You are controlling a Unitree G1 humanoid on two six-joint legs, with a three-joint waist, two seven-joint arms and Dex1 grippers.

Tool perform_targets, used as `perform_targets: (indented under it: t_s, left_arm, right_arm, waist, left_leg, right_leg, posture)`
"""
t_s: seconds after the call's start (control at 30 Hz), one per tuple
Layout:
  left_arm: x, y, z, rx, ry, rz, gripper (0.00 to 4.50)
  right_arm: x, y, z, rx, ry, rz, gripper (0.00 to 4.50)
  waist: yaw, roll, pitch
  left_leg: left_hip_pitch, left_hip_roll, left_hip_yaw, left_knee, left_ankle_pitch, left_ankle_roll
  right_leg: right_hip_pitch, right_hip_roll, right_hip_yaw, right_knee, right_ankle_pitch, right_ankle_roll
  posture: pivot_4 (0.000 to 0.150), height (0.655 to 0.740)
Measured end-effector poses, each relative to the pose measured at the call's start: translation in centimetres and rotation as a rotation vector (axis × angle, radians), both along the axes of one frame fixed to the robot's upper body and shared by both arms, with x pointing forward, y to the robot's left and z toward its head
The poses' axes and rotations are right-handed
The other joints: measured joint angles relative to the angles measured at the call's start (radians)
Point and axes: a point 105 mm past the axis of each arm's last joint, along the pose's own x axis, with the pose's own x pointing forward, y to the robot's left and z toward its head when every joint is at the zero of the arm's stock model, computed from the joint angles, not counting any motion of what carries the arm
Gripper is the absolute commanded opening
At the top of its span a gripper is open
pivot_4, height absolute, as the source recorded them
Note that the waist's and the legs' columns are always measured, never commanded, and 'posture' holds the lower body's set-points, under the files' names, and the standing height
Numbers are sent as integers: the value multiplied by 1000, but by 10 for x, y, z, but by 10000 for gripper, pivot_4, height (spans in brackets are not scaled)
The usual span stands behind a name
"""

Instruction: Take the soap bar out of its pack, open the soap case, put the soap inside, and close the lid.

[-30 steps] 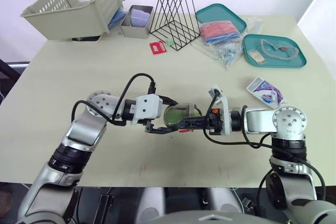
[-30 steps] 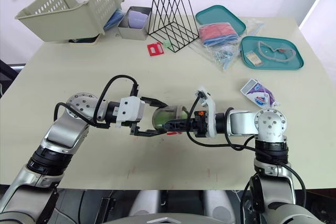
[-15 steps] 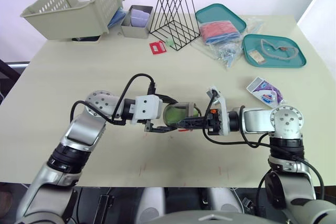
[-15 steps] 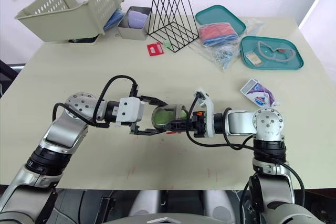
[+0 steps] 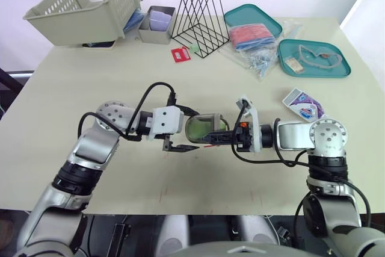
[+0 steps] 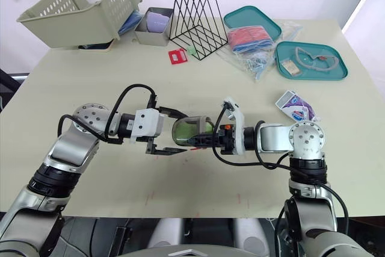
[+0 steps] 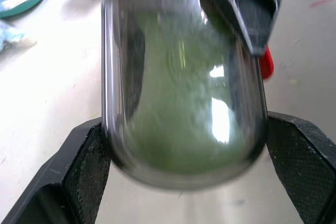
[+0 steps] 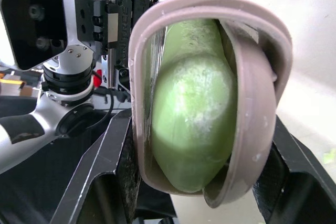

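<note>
My left gripper (image 5: 192, 129) is spread wide, straddling the near end of the soap case (image 5: 203, 126). The case lies lengthwise towards my right gripper (image 5: 215, 133), which clamps its far end above the counter (image 5: 90, 88). The green soap (image 8: 191, 124) is inside and the lid is ajar.

A table (image 5: 78, 88) holds a tipped basket (image 5: 84, 10) at the upper left. Next to the basket are a grey box (image 5: 157, 25), a black wire rack (image 5: 201, 21) and a red card (image 5: 180, 55). At the upper right are two teal trays (image 5: 252, 13) (image 5: 340, 68) and clear bags (image 5: 258, 55).
</note>
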Motion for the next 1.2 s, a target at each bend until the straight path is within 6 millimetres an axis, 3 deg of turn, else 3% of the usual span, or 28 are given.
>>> perform_targets:
  t_s: [0.03, 0.13, 0.23, 0.33, 0.53, 0.7, 0.83, 1.2]
  left_arm:
    - [0, 0, 0, 0, -1, 2, 44839]
    - [10, 20, 3, 41, -6, 74, 44839]
    - [19, 25, 17, 13, -40, 119, 44839]
    - [20, 15, 32, -79, -28, 124, 44839]
    - [8, -19, 34, -188, 44, 38, 44839]
    - [4, -42, 27, -229, 75, -4, 44839]
    - [4, -53, 24, -224, 62, -20, 44839]
    - [14, -79, 32, -257, 9, -22, 44839]
  right_arm:
    - [1, -1, 0, -3, -3, -3, 21717]
    - [17, -28, 7, -224, -167, -66, 21717]
    - [21, -45, 24, -470, -422, -17, 21717]
    - [22, -53, 46, -725, -778, 135, 21717]
    - [27, -61, 36, -982, -1086, 493, 21717]
    - [24, -44, 52, -999, -1196, 679, 21717]
    - [16, -36, 49, -972, -1179, 772, 21717]
    - [24, -31, 43, -1006, -1109, 754, 21717]
  waist:
    - [0, 0, 0]
    - [-1, 1, 1]
    - [1, 6, 4]
    - [0, 6, 4]
    - [-1, 6, 4]
    - [1, 6, 4]
    - [5, 6, 4]
    - [5, 6, 4]
  left_leg:
    - [0, 0, 0, 0, 0, 0]
    - [-1, 0, 1, 0, 0, 0]
    - [-3, 0, 2, -1, 0, 0]
    - [-3, 0, 2, -4, 0, 0]
    - [-4, 0, 4, -2, 0, 0]
    - [-3, 0, 3, -1, 0, 0]
    - [-3, 0, 3, 0, 0, 0]
    - [-3, -1, 3, 0, 0, 0]
  right_leg:
    - [0, 0, 0, 0, 0, 0]
    - [-2, 0, 1, 0, 0, 0]
    - [-5, -1, 1, 0, -2, 2]
    - [-6, -1, 1, -1, -3, 2]
    - [-8, -1, 3, 0, -1, -1]
    - [-7, 0, 3, 2, -1, -1]
    - [-7, -1, 2, 2, 0, -2]
    - [-6, -1, 2, 3, 0, -2]
  posture:
    - [1500, 7400]
    - [1500, 7400]
    - [1500, 7400]
    - [1500, 7400]
    - [1500, 7400]
    - [1500, 7400]
    - [1500, 7400]
    - [1500, 7400]
